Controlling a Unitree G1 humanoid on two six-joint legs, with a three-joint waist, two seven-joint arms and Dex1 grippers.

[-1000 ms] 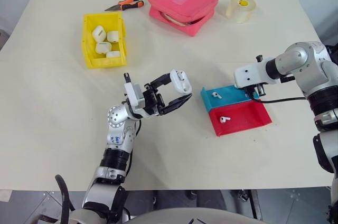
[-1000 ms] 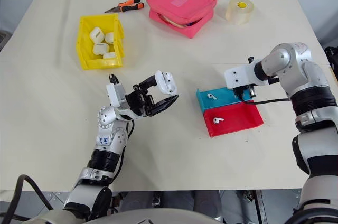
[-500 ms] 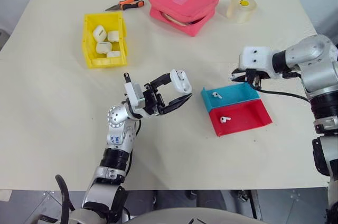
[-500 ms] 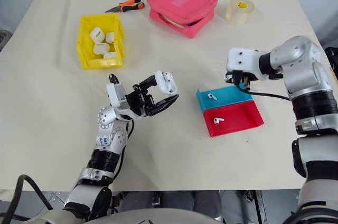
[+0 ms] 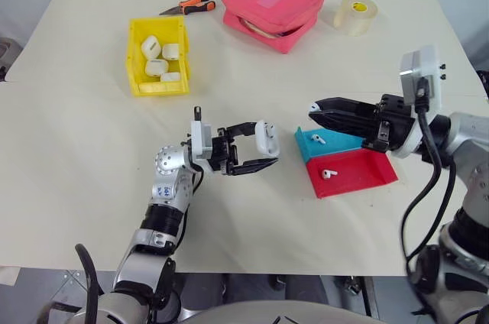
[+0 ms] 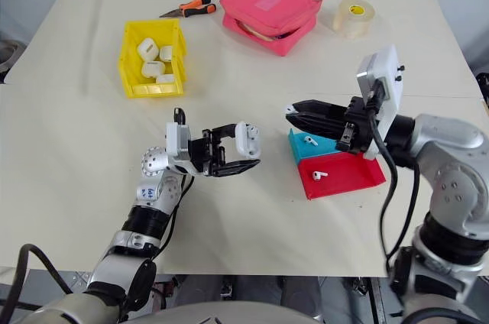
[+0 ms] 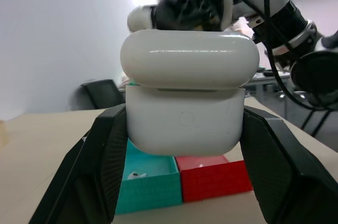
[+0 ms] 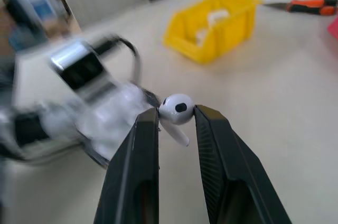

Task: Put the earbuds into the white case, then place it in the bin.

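My left gripper (image 5: 269, 145) is shut on the white case (image 5: 265, 137), holding it above the table at the centre; the case (image 7: 185, 121) sits between the two black fingers with its lid on top. To its right, my right gripper (image 5: 314, 114) points at the case from a short gap away, shut on one of the earbuds (image 8: 177, 109). One earbud (image 5: 317, 139) lies in the blue tray and another (image 5: 328, 174) in the red tray. The yellow bin (image 5: 160, 89) stands at the far left with several white cases inside.
The blue tray (image 5: 306, 150) and red tray (image 5: 361, 170) sit side by side under my right arm. A pink pouch (image 5: 271, 9), a tape roll (image 5: 355, 14) and orange-handled pliers (image 5: 183, 6) lie along the far edge.
My right gripper lifted off the blue tray, rolled over and swung left toward the case with an earbud in it. My left gripper tilted the case a little more level.
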